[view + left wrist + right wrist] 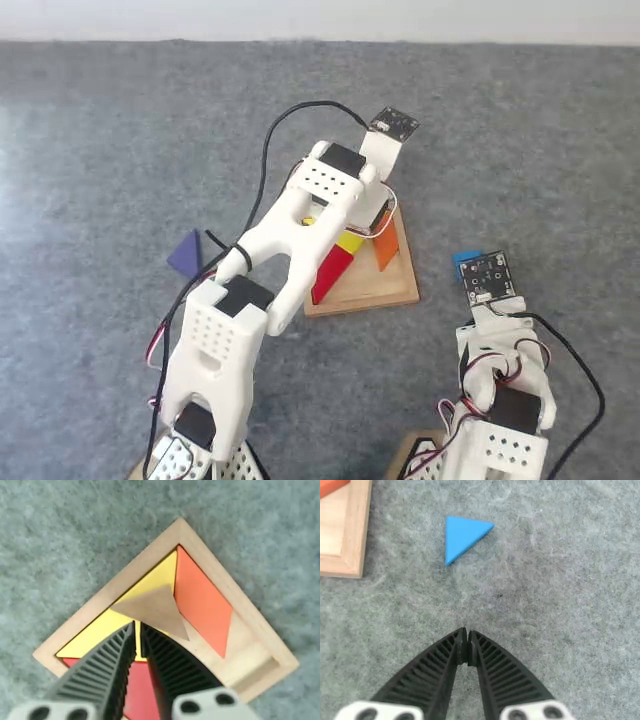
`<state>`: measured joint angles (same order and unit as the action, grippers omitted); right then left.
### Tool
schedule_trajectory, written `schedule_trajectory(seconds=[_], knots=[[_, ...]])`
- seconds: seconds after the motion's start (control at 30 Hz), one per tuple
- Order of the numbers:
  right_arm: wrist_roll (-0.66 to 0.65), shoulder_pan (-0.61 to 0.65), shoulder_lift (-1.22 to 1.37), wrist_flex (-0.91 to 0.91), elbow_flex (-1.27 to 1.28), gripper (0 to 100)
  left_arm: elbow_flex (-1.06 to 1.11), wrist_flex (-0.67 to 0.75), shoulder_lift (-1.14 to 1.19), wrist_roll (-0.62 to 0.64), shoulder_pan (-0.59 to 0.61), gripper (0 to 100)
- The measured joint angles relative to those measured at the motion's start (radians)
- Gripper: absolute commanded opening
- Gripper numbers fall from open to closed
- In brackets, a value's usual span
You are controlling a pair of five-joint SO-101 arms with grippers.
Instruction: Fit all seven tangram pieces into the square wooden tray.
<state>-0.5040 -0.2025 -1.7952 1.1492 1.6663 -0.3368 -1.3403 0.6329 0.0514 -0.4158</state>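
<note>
The square wooden tray [116,587] holds a yellow piece [95,632], an orange parallelogram [202,605] and a red piece [140,685]. My left gripper [136,625] hangs over the tray's middle, its fingers pinched on the edge of a tan triangle [155,610] that sits tilted above the yellow piece. In the high view the left arm covers much of the tray [365,303]. A blue triangle [465,535] lies on the carpet beside the tray's corner. My right gripper [467,632] is shut and empty, a short way back from it. A purple triangle [187,253] lies left of the left arm.
Grey carpet covers the whole table. Bare wood [250,645] shows in the tray beside the orange piece. The right arm [500,370] stands at the front right, with the blue triangle [466,262] just beyond its wrist camera.
</note>
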Motion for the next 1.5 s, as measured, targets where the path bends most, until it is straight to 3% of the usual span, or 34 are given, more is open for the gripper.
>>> schedule_trajectory(seconds=[0.2, 0.33, 0.5, 0.67, 0.77, 1.0, 1.23, 1.5], knots=[[0.0, 0.0, 0.0, 0.0, 0.0, 0.9, 0.0, 0.021, -0.109, 0.0, 0.0, 1], [0.0, 0.0, 0.0, 0.0, 0.0, 0.9, 0.058, 0.118, -0.296, -0.034, 0.0, 1], [0.0, 0.0, 0.0, 0.0, 0.0, 0.9, 0.367, 0.258, -0.554, -0.256, -0.003, 1], [0.0, 0.0, 0.0, 0.0, 0.0, 0.9, 0.764, 0.437, -0.746, -0.279, -0.021, 1], [0.0, 0.0, 0.0, 0.0, 0.0, 0.9, 0.829, 0.489, -0.76, -0.279, -0.015, 1], [0.0, 0.0, 0.0, 0.0, 0.0, 0.9, 0.555, 0.516, -0.427, -0.207, 0.034, 2], [0.0, 0.0, 0.0, 0.0, 0.0, 0.9, 0.124, 0.4, -0.002, -0.155, 0.038, 1], [0.0, 0.0, 0.0, 0.0, 0.0, 0.9, 0.017, 0.338, 0.103, -0.157, 0.052, 1]])
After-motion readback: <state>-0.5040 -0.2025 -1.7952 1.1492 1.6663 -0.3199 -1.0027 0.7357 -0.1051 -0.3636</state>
